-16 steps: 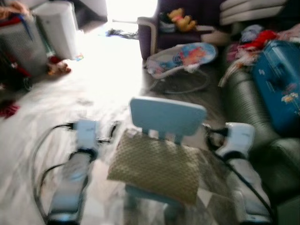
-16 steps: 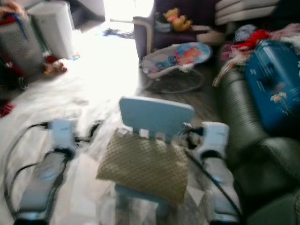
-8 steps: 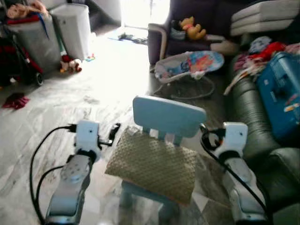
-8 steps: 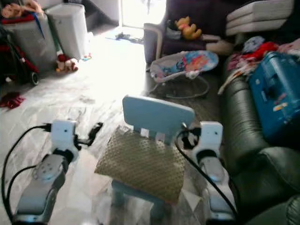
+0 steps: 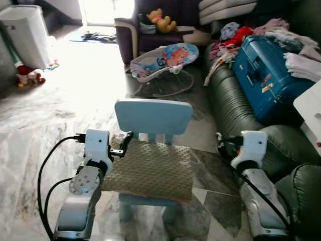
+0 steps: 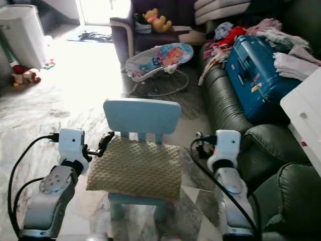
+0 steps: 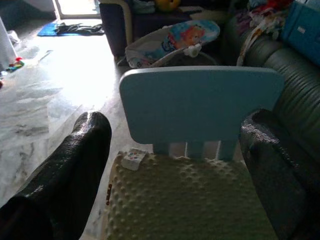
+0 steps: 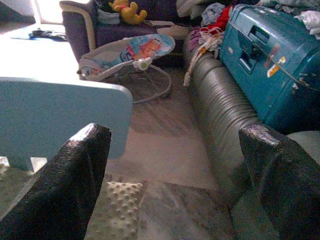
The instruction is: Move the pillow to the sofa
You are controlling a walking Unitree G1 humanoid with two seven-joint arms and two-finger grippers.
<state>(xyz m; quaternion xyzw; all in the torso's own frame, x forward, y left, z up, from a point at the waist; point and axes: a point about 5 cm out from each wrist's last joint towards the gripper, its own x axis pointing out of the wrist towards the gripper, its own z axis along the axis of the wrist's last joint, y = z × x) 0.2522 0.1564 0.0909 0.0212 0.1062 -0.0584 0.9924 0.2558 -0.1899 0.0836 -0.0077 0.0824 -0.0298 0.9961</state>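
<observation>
Compared with a second ago, both head views have swung toward the robot's right and sharpened, so more of the dark green sofa [image 5: 235, 108] and the blue suitcase [image 5: 266, 70] on it show, while the white bin [image 5: 25, 32] sits at the far left edge; the left gripper [image 5: 123, 145] has closed in on the pillow's far left corner. The pillow [image 5: 150, 170], a beige dotted cushion, lies flat on the seat of the small light-blue chair [image 5: 153, 116], its far edge against the chair's backrest slats. The left arm reaches forward from the lower left, wrist level, its black fingers [image 7: 75, 175] spread wide apart, with the pillow's left part and the chair back between them in the left wrist view. The right arm is stretched forward on the chair's right side, between chair and sofa, its wrist housing near the sofa's rolled front. The right gripper [image 8: 175, 170] also has its fingers [image 8: 70, 185] parted wide, holding nothing, with the pillow's right corner and bare floor showing between them. A baby bouncer [image 5: 163, 59] stands on the floor beyond the chair, and a yellow soft toy [image 5: 161, 20] sits on the dark armchair [image 5: 138, 35] behind it.
</observation>
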